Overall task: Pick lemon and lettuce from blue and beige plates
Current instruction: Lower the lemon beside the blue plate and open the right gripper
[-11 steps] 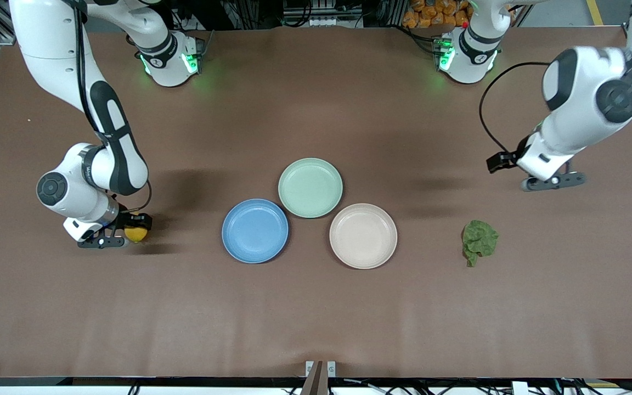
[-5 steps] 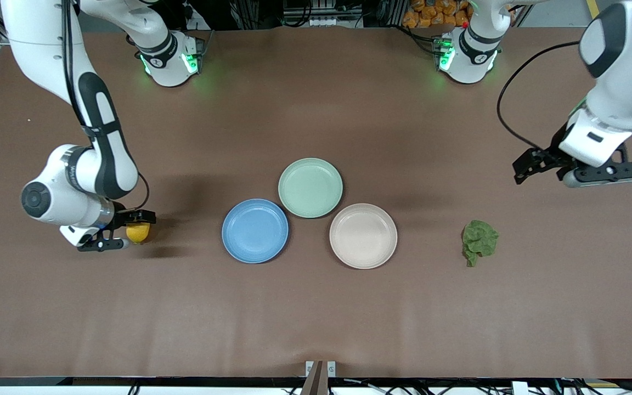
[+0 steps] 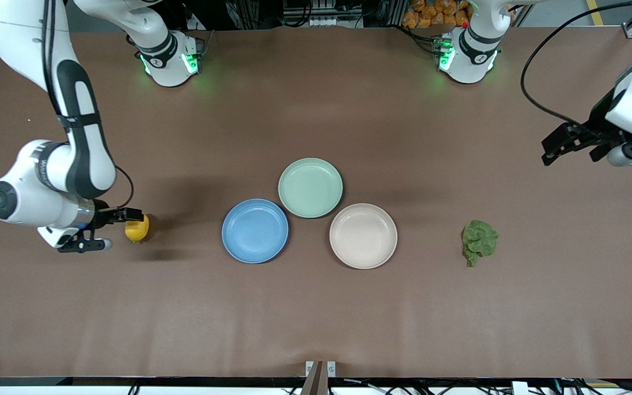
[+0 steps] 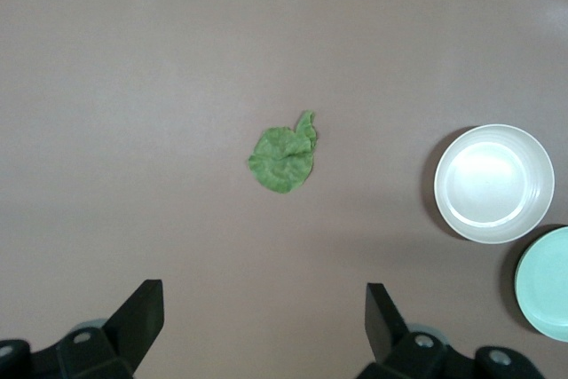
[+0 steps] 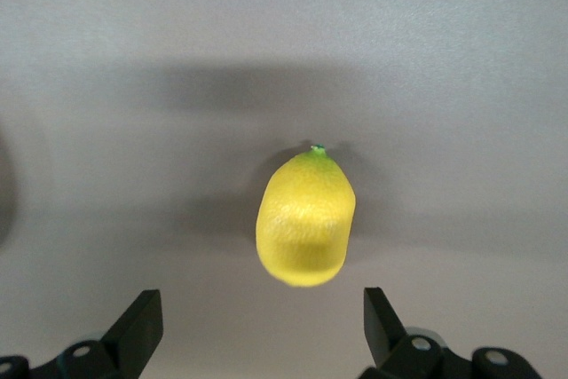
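The lemon [image 3: 137, 229] is coloured yellow; the lettuce [image 3: 479, 241] is dark green. Plates are finished in blue [image 3: 255, 231], beige [image 3: 363, 236] and mint green [image 3: 310, 187] on a brown table [image 3: 316, 318].

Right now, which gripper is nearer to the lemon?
Right. The right gripper, fingers open, sits right beside the lemon on the table at the right arm's end. The left gripper, also open, is up at the left arm's end, far from it.
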